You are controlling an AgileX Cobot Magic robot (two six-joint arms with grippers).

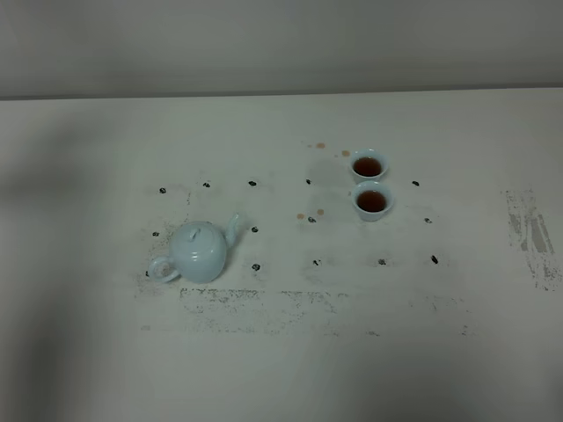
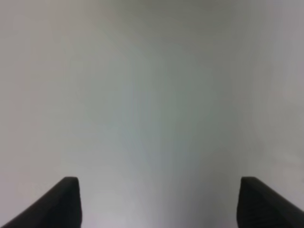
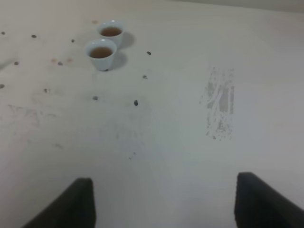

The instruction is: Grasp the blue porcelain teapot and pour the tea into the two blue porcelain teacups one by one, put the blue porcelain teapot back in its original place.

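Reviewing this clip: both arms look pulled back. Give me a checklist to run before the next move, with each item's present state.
1. Both teacups hold tea: far teacup, near teacup: ok.
2. Teapot upright on table, lid on: ok.
3. Left gripper open, holding nothing: ok.
4. Right gripper open, holding nothing: ok.
5. Teapot back on its original spot: cannot tell.
6. No spills: brownish spots near cups: not ok.

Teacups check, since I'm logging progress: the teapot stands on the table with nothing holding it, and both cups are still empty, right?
Not quite. Both teacups hold reddish-brown tea, as the exterior high view shows. The teapot does stand free on the table.
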